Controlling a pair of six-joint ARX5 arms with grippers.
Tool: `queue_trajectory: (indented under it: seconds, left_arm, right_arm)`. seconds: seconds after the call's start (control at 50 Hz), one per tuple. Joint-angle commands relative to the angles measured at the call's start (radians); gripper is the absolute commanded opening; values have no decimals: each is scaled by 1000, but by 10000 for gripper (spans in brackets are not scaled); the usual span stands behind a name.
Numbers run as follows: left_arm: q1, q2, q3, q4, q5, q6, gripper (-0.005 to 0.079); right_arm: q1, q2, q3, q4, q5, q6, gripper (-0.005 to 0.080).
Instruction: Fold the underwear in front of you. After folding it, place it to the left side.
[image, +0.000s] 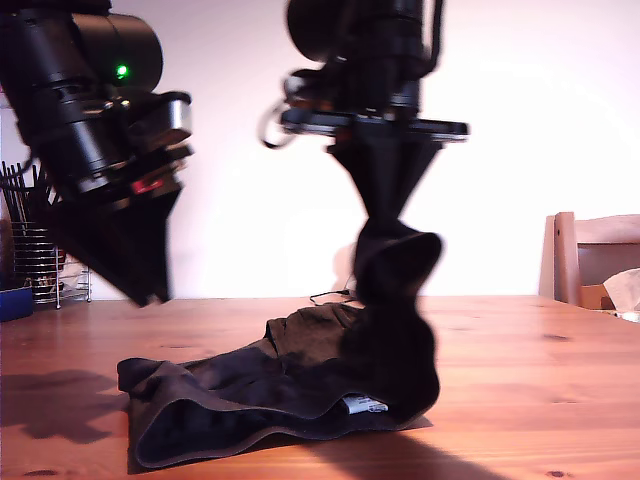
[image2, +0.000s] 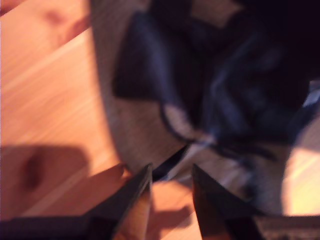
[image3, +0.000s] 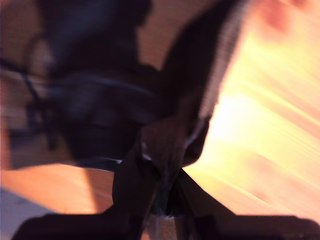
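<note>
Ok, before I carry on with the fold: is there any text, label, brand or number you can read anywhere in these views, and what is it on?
No text can be read in any view.
Small white label inside the underwear: any print is too small and blurred to read.
Green light on an arm: a lamp only, no characters.
Both wrist views: too blurred for any lettering.

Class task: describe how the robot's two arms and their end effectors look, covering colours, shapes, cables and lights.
Both arms are black with fat cylindrical joints. The arm on the exterior view's left shows a green light and a metallic ring. Each end effector tapers into pointed black wedge fingers. A looped cable hangs beside the middle arm.
</note>
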Motion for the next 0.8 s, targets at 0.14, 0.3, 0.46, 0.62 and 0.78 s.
queue_trajectory:
  seconds: [0.14, 0.3, 0.46, 0.62, 0.78]
  left_arm:
    - [45, 10, -18, -48, -53, 9, 214]
    - [83, 10, -18, -75, -72, 16, 214]
    - [119, 10, -18, -93, -88, 16, 214]
    - [149, 10, -18, -118, -102, 16, 214]
    - [157, 11, -18, -127, -90, 16, 214]
  right_arm:
    - [58, 10, 10, 47, -51, 10, -13]
    - [88, 10, 10, 80, -85, 22, -13]
    - [122, 10, 10, 122, -132, 29, -13]
    - [164, 15, 10, 171, -134, 40, -13]
    - [175, 31, 10, 181, -135, 44, -13]
